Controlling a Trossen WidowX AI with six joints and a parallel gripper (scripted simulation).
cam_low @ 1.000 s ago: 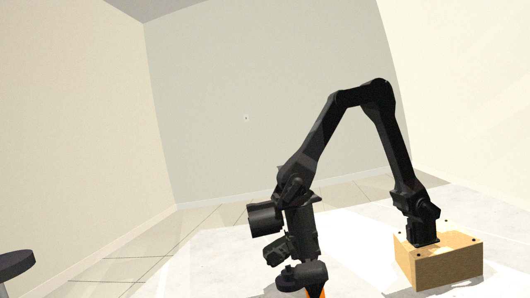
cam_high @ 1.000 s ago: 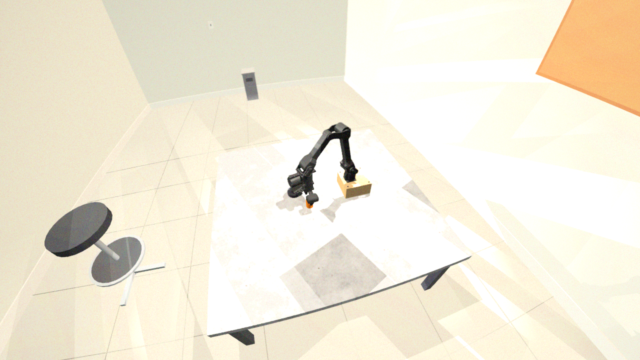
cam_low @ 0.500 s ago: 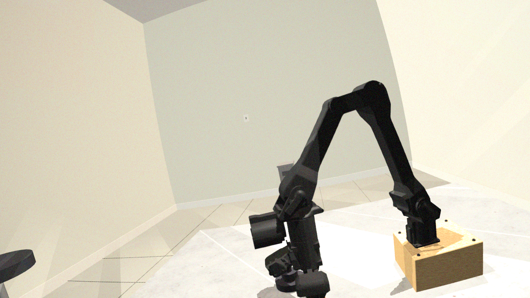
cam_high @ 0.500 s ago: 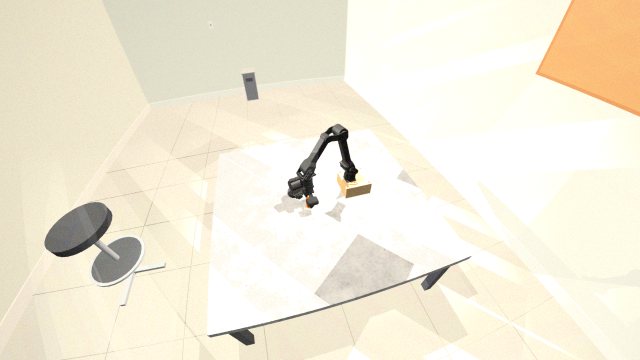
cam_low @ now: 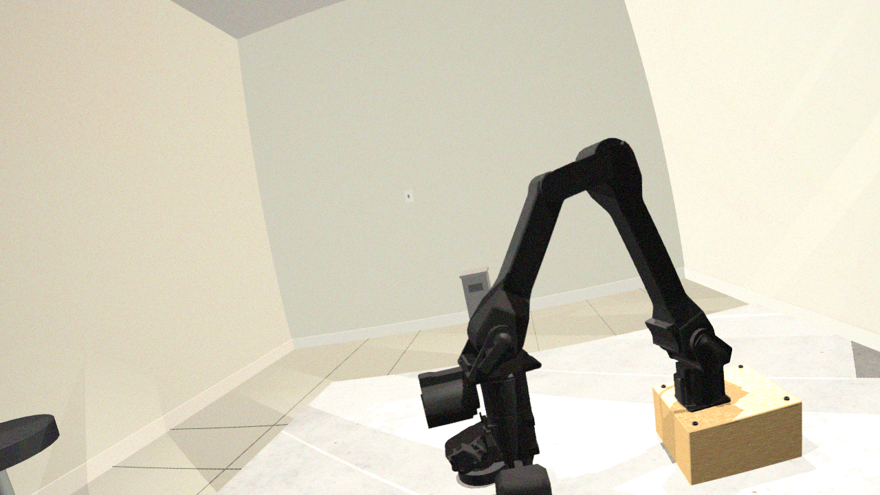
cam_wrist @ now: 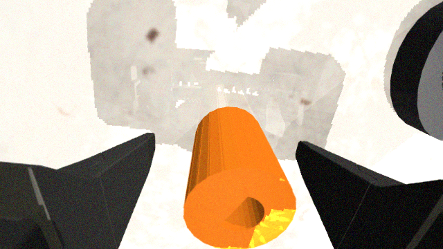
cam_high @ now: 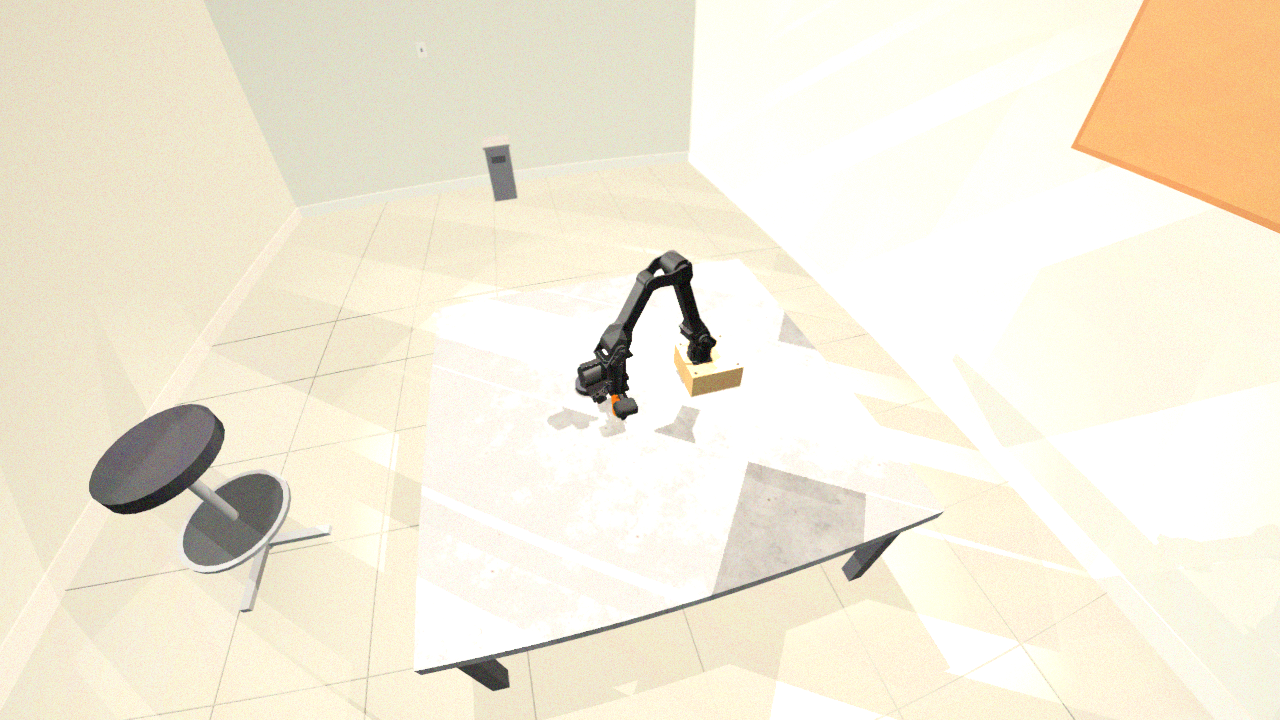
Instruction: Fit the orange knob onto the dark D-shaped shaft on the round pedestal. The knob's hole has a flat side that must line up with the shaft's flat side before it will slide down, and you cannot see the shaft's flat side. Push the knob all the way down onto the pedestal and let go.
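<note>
The orange knob (cam_wrist: pixel 239 149) (cam_high: pixel 613 401) stands upright on the table, its top face towards the wrist camera. Its hole shows a straight edge at the upper left. My gripper (cam_wrist: pixel 228 144) is open, with one finger on each side of the knob and a gap on both sides. The round dark pedestal (cam_wrist: pixel 403 79) (cam_high: pixel 582 388) (cam_low: pixel 480 477) stands beside the knob, cut off at the right edge of the wrist view. The shaft cannot be made out; the arm covers part of the pedestal in the top and exterior views.
The arm's base stands on a wooden block (cam_high: pixel 716 383) (cam_low: pixel 744 440) on the pale table (cam_high: pixel 537 537). A round stool (cam_high: pixel 156 458) stands on the floor at the left. A grey bin (cam_high: pixel 501 174) stands near the back wall.
</note>
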